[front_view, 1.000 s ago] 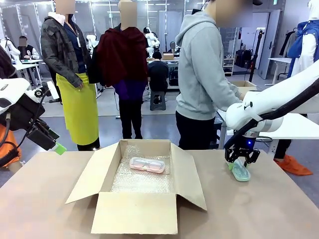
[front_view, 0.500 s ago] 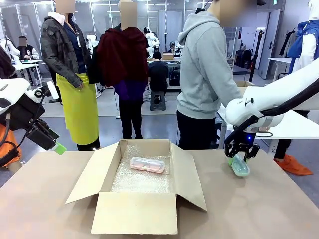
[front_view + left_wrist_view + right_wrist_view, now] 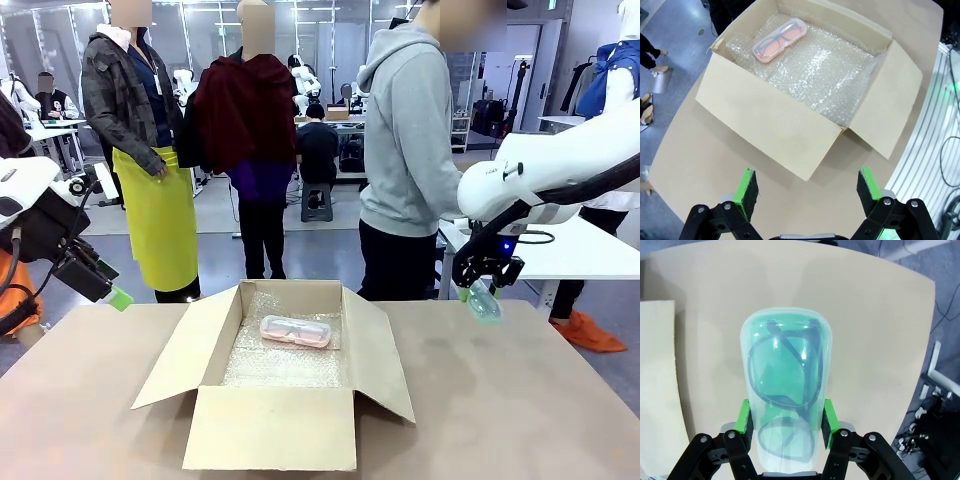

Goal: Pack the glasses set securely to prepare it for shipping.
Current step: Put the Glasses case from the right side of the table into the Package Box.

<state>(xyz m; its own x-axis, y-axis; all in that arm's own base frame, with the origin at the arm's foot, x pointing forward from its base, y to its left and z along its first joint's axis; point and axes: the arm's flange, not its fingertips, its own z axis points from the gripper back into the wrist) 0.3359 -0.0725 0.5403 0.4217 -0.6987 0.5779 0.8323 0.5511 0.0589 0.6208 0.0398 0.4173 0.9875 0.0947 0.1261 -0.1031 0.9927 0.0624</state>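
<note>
- Above the tabletop's far right corner, the right gripper (image 3: 485, 289) is clamping the mint green case (image 3: 484, 303).
- Pink case (image 3: 295, 331) is lying on bubble wrap (image 3: 280, 366) inside the box (image 3: 270, 428).
- Left gripper (image 3: 803, 185) is hovering, fingers apart.

In the front view the right gripper (image 3: 483, 288) covers only the upper end of the mint green case (image 3: 487, 308), whose contents are too small to make out there. In the right wrist view the case's near end runs off the bottom edge between the green pads (image 3: 744, 421). The left gripper (image 3: 113, 294) sits side-on near the front view's left edge, its arm cut off by that edge. The near wall of the cardboard box (image 3: 270, 425) hides the front strip of the bubble wrap (image 3: 285, 362), which itself covers the box floor, and from the front the glasses in the pink case (image 3: 296, 331) look perhaps dark, too faint to be sure.
</note>
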